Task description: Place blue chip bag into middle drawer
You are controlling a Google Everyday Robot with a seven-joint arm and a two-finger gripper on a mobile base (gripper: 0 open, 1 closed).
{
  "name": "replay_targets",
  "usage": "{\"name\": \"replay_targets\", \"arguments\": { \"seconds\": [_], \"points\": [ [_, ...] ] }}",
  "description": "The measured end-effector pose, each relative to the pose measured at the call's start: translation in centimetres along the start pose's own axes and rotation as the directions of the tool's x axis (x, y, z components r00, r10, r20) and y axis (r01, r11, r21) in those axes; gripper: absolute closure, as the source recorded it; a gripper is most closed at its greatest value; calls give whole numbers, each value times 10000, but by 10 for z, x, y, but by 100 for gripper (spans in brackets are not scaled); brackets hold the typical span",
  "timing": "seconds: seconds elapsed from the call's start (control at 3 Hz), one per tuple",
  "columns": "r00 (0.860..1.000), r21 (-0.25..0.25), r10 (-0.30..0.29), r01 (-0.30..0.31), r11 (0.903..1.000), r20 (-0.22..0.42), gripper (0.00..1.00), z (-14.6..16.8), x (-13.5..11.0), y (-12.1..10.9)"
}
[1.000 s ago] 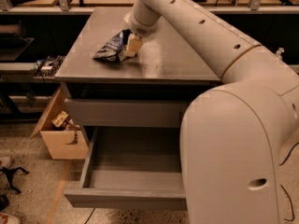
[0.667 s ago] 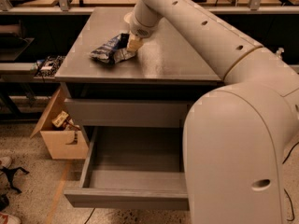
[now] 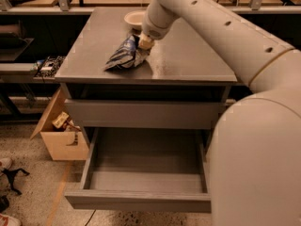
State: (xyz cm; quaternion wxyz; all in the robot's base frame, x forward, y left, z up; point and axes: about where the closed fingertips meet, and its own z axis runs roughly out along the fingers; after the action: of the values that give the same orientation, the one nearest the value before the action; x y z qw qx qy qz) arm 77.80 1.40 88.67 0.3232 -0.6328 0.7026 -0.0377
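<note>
While resting crumpled on the grey cabinet top (image 3: 193, 55), held at its upper right end: blue chip bag (image 3: 122, 56), with the middle drawer (image 3: 141, 200) pulled out below.
Reaching down from the upper right on the pale arm (image 3: 211, 25), gripper (image 3: 144, 45) just above the cabinet top, jaws closed on the bag's raised end, rest of the foil trailing down to the left and touching the surface. Just behind the gripper, toward the back edge, a round white bowl (image 3: 132, 18), apart from the bag. Under the top, a shut drawer front (image 3: 141, 113) of the same grey; beneath that, the middle drawer well out. Left of the cabinet, on the floor, an open cardboard box (image 3: 59, 138).
</note>
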Motion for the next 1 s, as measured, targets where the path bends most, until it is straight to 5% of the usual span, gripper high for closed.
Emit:
{"name": "replay_targets", "arguments": {
  "seconds": [0.33,0.67,1.0],
  "points": [
    [9933,26,846,-846,9964,-785,100,-30,51,17],
    [9621,-162,1894,-1963,9804,-1960,100,-63,117,52],
    [9621,-164,1894,-1964,9804,-1961,100,-63,117,52]
  ]
}}
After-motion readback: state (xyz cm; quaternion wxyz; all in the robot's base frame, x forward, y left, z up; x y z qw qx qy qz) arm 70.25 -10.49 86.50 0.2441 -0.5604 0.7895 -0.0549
